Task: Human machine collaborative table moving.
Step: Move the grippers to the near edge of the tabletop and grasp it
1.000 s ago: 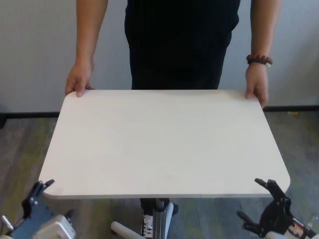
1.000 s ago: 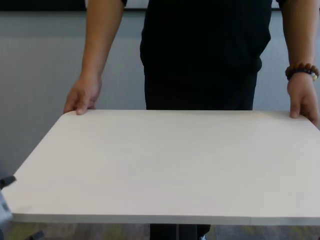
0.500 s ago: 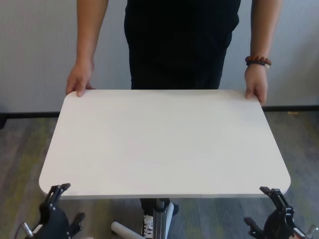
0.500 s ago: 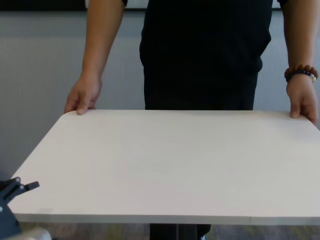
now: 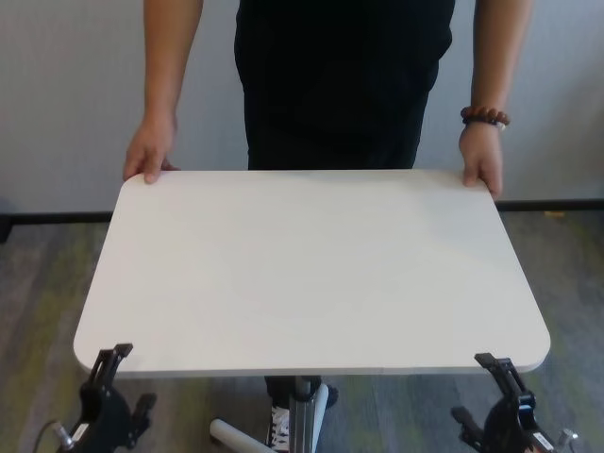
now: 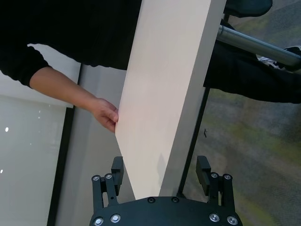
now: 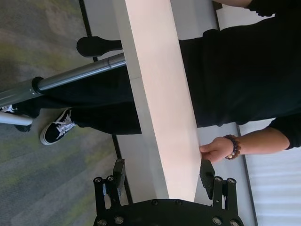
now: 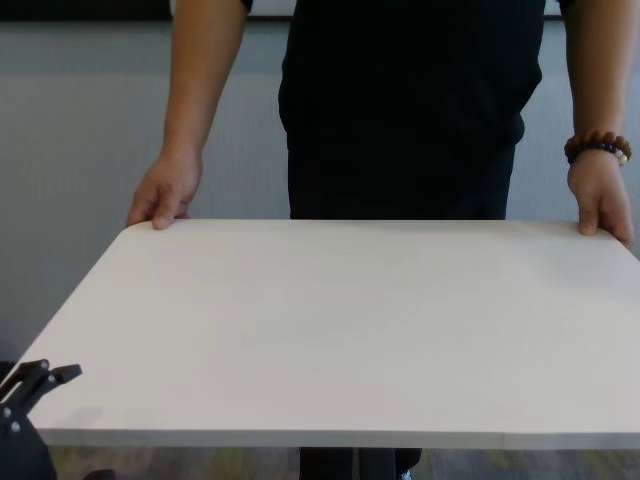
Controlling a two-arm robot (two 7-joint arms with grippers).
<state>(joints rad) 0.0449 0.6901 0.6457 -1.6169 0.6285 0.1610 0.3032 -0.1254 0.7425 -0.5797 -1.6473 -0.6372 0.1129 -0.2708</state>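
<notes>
The white table stands before me on a metal post. The human in black stands at its far side, one hand on each far corner, with a beaded bracelet on the wrist at the right. My left gripper is at the near left corner. In the left wrist view it is open, with the table's edge between its fingers. My right gripper is at the near right corner. It is open astride the edge.
A grey wall with a dark baseboard runs behind the human. The floor is grey-brown. A white base leg and the human's shoe lie by the post under the table.
Both grippers have moved inward along the near edge and a little lower. The left one came in from outside the corner. The human's braceleted hand has shifted slightly left.
</notes>
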